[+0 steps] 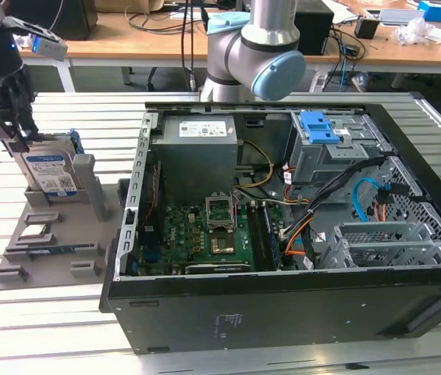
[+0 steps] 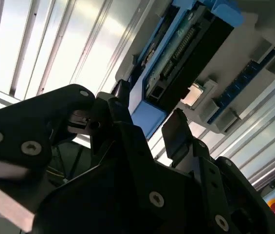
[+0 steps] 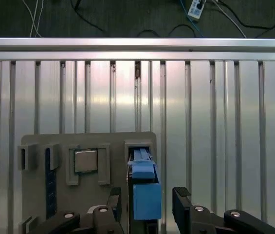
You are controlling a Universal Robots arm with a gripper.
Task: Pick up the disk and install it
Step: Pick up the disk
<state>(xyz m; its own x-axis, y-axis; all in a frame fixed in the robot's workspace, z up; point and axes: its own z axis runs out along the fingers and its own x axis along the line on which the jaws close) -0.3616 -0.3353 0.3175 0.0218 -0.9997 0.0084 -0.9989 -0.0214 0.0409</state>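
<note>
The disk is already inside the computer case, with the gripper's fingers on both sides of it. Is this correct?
No. The disk stands in the grey holder outside the computer case, as the exterior view shows. The gripper has its fingers on both sides of it.

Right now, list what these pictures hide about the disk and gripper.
- Lower edge of the disk: exterior view, sunk in the grey holder.
- Label of the disk: both wrist views, facing away.
- Body of the gripper: first wrist view, cut off by the picture edge.
- Contact with the disk: exterior view, the gripper overlaps its corner.
</note>
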